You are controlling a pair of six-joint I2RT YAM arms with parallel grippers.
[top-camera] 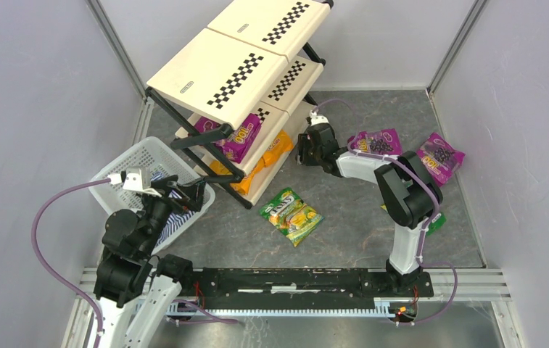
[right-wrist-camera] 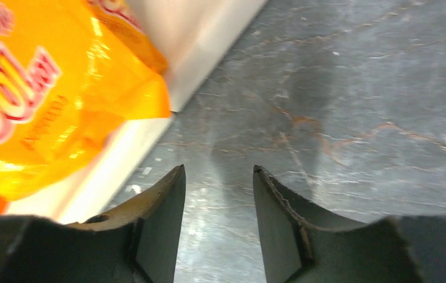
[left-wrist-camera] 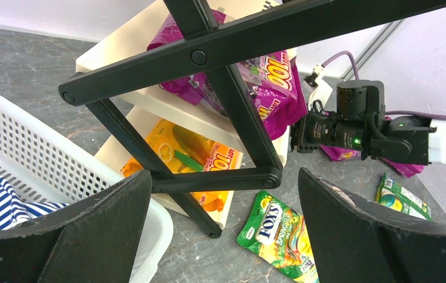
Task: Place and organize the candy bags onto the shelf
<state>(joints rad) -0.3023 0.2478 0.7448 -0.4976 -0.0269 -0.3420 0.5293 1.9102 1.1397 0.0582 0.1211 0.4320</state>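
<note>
The counter (top-camera: 358,217) is a grey marbled slab with faint rusty veins. Pale grey wall panels close it in on three sides. An aluminium rail (top-camera: 293,279) carrying both arm bases runs along the bottom of the top view.

The shelf (top-camera: 220,76) stands at an angle across the upper centre, cream panels with checkered strips on a black tubular frame. A purple bag (top-camera: 238,138) lies on its middle tier and orange bags (top-camera: 264,163) on the bottom tier. Off the shelf, a green bag lies on the counter at centre. A purple grape bag (top-camera: 376,142) lies just beside the right forearm, and a far-right purple bag (top-camera: 440,158) lies near the wall. At the left, a white mesh basket (top-camera: 122,170) holds a blue-white striped cloth (top-camera: 178,221).

The left end effector (top-camera: 191,192) hovers over the basket's near rim with its fingers spread wide and nothing between them. The right end effector (top-camera: 304,148) sits low at the end of the shelf's bottom tier. Its fingers are apart, and the right wrist view shows only bare counter in the gap. In that view an orange bag's corner overhangs the tier edge at the upper left.

The upper panels cover most of the tiers below, so the orange bags cannot be counted. The far end of the shelf is cut off by the top edge of the frame. A half-hidden green bag (top-camera: 436,221) shows only as a sliver behind the right arm's elbow. The left wrist view shows more of it, at the lower right. The print on the orange bag is blurred in the right wrist view.
</note>
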